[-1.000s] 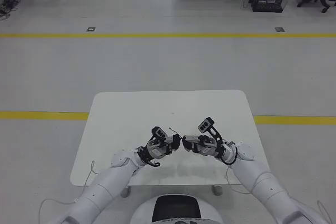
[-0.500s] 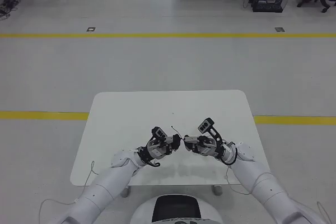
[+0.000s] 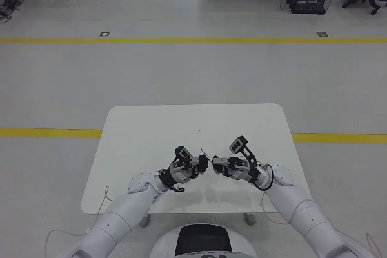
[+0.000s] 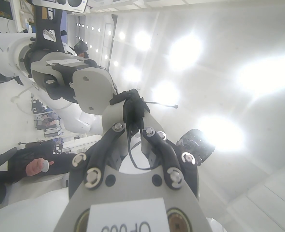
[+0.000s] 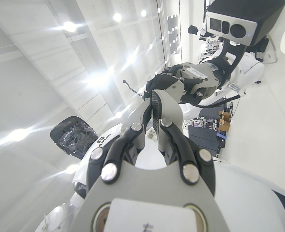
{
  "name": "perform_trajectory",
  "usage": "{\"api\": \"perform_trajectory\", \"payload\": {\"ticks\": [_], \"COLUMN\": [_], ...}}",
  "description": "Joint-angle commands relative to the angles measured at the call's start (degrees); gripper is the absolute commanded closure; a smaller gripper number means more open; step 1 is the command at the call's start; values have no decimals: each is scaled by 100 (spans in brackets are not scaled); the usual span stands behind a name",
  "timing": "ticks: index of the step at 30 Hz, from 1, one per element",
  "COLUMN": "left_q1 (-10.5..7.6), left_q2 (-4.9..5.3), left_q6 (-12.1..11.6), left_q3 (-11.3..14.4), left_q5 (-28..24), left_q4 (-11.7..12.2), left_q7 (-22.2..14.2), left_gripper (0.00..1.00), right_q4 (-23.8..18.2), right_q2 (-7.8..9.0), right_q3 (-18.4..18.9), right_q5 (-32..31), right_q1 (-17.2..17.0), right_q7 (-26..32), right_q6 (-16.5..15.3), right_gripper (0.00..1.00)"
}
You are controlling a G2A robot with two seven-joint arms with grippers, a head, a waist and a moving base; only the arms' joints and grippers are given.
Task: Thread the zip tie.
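Observation:
A thin black zip tie (image 3: 202, 155) is held in the air over the near middle of the white table (image 3: 148, 135), between the two grippers, which nearly meet tip to tip. My left gripper (image 3: 198, 165) is shut on the tie (image 4: 132, 107). One end of the tie with a small knob (image 4: 174, 106) sticks out past the fingertips, and a loop (image 4: 134, 161) hangs back between the fingers. My right gripper (image 3: 213, 166) faces it, shut at the tie's other part (image 5: 142, 94), and the free end (image 5: 124, 81) points away. The left gripper (image 5: 171, 85) nearly touches its tips.
The table's far half and both sides (image 3: 258, 122) are bare. Yellow floor lines (image 3: 45, 133) run behind and beside the table. In the left wrist view a person's hand (image 4: 37, 166) shows in the room behind, away from the tie.
The tie's free end has swung slightly to the right and a little lower. Both grippers stay close together at nearly the same spot.

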Motion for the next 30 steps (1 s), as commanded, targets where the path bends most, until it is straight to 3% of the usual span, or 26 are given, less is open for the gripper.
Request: {"api": "perform_trajectory", "payload": {"ticks": [1,30], "left_q1": [0,0], "left_q2": [0,0], "left_q6": [0,0], "left_q3": [0,0], "left_q5": [0,0], "left_q4": [0,0], "left_q7": [0,0], "left_gripper": [100,100], "right_q4": [-8,4], "right_q2": [3,-1], "right_q3": [22,229], "right_q5": [-36,-347], "right_q1": [-14,-139], "right_q7": [-12,-92], "right_q6": [5,55], "right_gripper": [100,100]}}
